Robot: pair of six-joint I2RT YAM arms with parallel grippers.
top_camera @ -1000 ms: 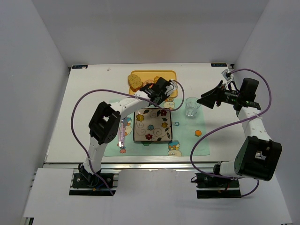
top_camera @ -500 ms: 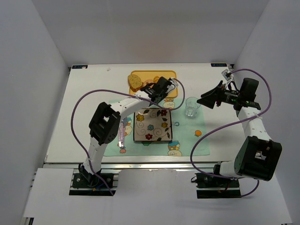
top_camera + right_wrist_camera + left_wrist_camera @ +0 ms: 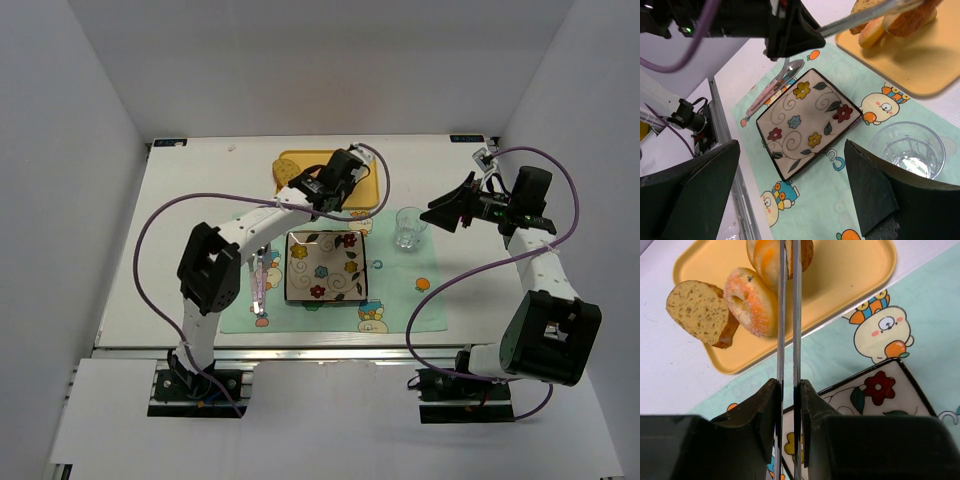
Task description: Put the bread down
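I'm looking through the left hand (image 3: 788, 246) cam, and the two thin metal arms of the tongs in its black fingers (image 3: 797, 315) are sitting almost together with just a sliver of gap between them. The tips are running off the top of the frame, so I honestly can't tell if they're pinching anything or just hanging over it.

They're crossing right over the bread (image 3: 767, 260), the orange-tan piece with the brown crust. It's lying on the yellow tray (image 3: 855, 275), not on the plate. Just to its left a sugary donut (image 3: 750, 302) is sitting on the same tray. The bigger tan slice (image 3: 697, 310) with the dark crust is pressing up against the donut's far-left side.

The tray's near edge is meeting a mint-green cartoon mat (image 3: 835, 355). The flowery square plate (image 3: 807, 122) is lying on that mat, closer to the arm bases and apart from the bread. Some pink-handled cutlery (image 3: 772, 87) is lying just beside the plate's left edge, and a clear glass (image 3: 907, 150) is standing on the mat off to the plate's right.

The right hand (image 3: 791, 150) is hanging above the right side of the desk (image 3: 190, 220), spread wide and carrying nothing. It's well apart from the tray.
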